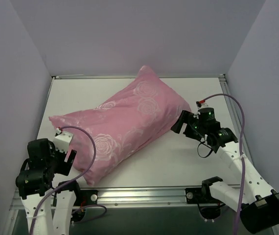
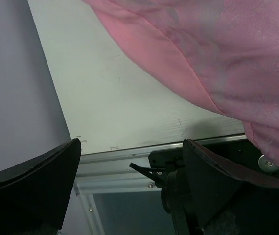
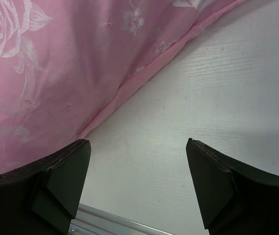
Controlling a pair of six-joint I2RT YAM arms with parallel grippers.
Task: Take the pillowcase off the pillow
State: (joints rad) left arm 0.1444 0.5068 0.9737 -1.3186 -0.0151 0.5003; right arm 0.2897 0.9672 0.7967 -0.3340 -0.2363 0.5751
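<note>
left pincer (image 2: 132,142) wide, empty, by pillowcase (image 1: 125,122) corner | right pincer (image 3: 138,141) wide, empty, beside its seam

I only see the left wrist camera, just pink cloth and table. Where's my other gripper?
Observer: The right gripper is open at the pillowcase's right end, holding nothing.
Operator: Is the pillow poking out anywhere?
Observer: No. From the top view, no pillow shows, only pillowcase.
Operator: Which bit is my left gripper near?
Observer: The left gripper is open by the pillowcase's near left corner.
</note>
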